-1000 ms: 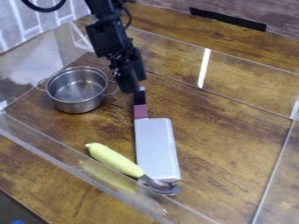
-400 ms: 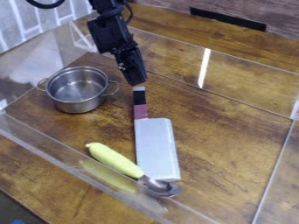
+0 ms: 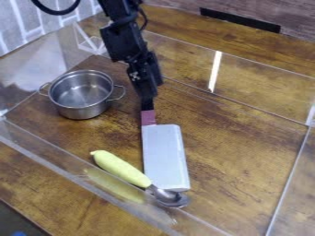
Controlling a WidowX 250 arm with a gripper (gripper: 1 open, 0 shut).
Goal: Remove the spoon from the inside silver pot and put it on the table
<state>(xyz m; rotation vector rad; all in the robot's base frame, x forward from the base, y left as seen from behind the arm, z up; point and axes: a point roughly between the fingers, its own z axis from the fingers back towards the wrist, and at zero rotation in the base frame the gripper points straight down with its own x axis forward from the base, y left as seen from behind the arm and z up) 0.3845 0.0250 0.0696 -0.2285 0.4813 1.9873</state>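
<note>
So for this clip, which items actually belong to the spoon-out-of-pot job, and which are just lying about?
Part of the job:
- spoon, lying on the table beside the white block, not in the pot
- silver pot, looks empty
- table
- gripper, nothing visibly held

Just lying about:
- white block with a dark end
- clear acrylic walls

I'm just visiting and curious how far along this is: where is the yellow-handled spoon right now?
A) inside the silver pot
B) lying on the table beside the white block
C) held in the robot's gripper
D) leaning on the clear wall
B: the spoon lies flat on the table beside the white block; the silver pot looks empty.
</note>
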